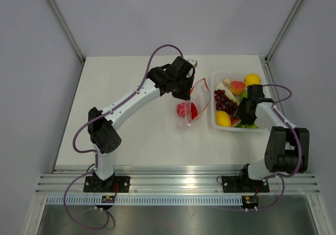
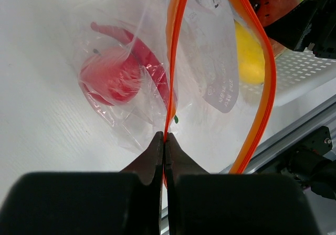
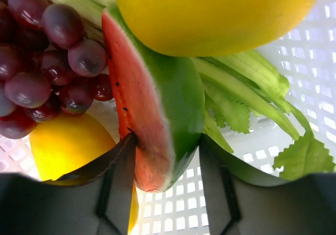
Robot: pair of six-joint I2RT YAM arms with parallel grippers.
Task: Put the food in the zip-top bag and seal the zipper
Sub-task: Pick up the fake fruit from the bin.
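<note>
Left fingers (image 2: 156,153): clenched on the zipper (image 2: 176,35) partway along one side of the bag's mouth.
Right fingers (image 3: 118,172): set on either side of the watermelon slice (image 3: 152,104) in the white tray (image 3: 294,62); whether it is gripped cannot be told.
Zip-top bag (image 1: 195,91): rested on the worktop (image 1: 131,135) beside the tray, mouth gaping.
In the bag: a red round fruit (image 2: 107,77) and a red chili (image 2: 142,49) are seen.
In the tray: grapes (image 3: 47,56) and lemons (image 3: 220,14) are seen by the slice.

small grey print on the white label patch (image 2: 219,75) of the clear bag (image 2: 131,93), seen reversed, too blurred to read, no other legible text or numbers
</note>
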